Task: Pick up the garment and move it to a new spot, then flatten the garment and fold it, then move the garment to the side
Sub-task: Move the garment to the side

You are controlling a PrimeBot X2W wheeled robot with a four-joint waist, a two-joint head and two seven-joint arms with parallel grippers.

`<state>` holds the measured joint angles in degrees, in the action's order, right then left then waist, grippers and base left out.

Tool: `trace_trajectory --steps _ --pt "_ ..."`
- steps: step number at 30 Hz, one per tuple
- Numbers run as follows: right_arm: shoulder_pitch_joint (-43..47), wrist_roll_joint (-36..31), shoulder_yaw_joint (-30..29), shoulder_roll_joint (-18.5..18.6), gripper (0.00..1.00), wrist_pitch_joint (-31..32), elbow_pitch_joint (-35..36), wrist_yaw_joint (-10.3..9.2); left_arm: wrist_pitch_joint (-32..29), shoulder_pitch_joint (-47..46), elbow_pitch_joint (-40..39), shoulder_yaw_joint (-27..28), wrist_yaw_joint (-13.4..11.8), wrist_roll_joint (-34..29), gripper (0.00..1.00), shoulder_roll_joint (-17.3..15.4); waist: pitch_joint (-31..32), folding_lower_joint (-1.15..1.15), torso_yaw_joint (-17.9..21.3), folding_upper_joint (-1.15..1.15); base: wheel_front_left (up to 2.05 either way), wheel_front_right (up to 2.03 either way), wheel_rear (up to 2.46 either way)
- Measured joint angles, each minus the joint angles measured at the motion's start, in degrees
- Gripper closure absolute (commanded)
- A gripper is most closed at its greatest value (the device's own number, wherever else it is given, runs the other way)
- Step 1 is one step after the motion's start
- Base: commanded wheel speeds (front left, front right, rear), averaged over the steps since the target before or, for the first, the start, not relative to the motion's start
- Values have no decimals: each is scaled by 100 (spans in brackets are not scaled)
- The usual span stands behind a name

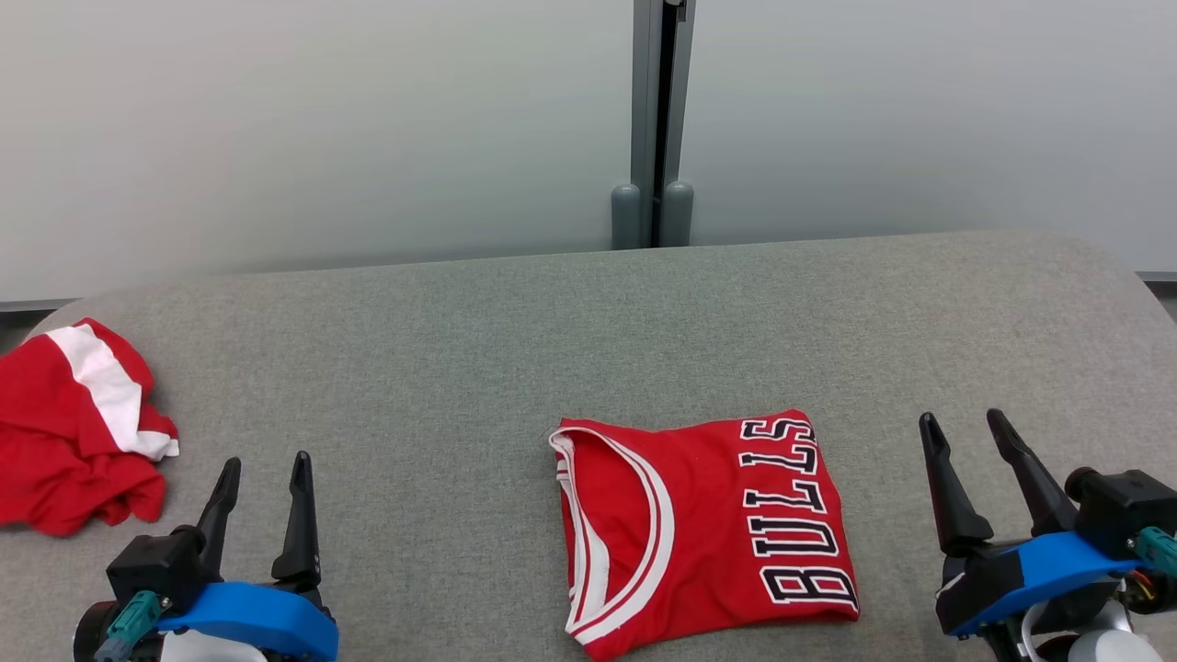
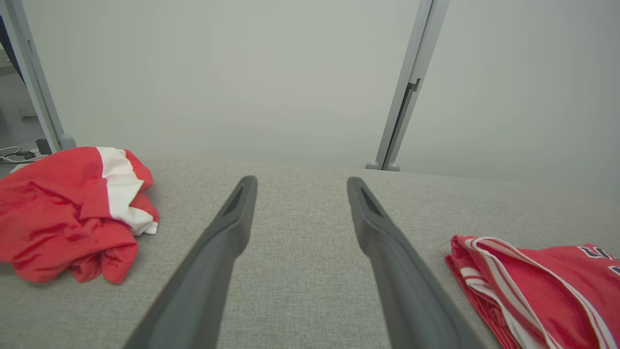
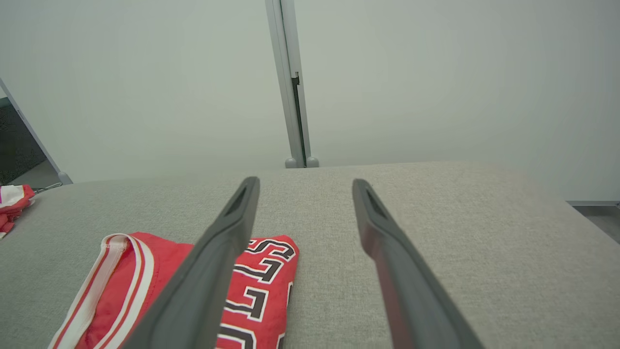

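- Your left gripper (image 1: 267,462) and right gripper (image 1: 962,418) hung released and empty, either side of the jersey (image 1: 703,529).
- The jersey lay folded flat on the table (image 1: 460,322); the fold looked done, the side move pending.
- A red heap (image 1: 78,432) sat far left, out of the way.

Found crumpled red and white garment (image 1: 74,432) cropped by left edge in head view; reduced to a sliver at left edge in right wrist view, too small to make out. Found folded jersey (image 1: 703,529) cropped by right and bottom edges in left wrist view, lettering mostly lost there. In right wrist view, partly hidden behind one finger (image 3: 208,271) and cropped at bottom. Unable to see lower layers of the fold. Noted bodies of left gripper (image 1: 267,460) and right gripper (image 1: 961,418) cut by bottom edge in head view. Unable to identify small pale objects (image 2: 14,154) at left edge of left wrist view.
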<state>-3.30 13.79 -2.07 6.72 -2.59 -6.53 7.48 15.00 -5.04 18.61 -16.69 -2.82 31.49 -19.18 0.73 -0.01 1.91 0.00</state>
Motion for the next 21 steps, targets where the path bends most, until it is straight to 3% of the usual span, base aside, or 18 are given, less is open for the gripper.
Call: trace_trajectory --steps 17,20,21 --pt "-73 153 287 -24 0 237 -87 0 0 -8 44 29 -24 14 0 -11 -21 0 48 0 0 0 0" --pt "-154 240 366 -21 0 615 -160 0 0 -11 14 44 -24 20 0 -11 -50 0 45 0 0 0 0" --pt "-210 401 485 -38 0 1173 -315 0 0 -12 3 45 -24 20 0 -11 -69 1 43 0 0 0 0"
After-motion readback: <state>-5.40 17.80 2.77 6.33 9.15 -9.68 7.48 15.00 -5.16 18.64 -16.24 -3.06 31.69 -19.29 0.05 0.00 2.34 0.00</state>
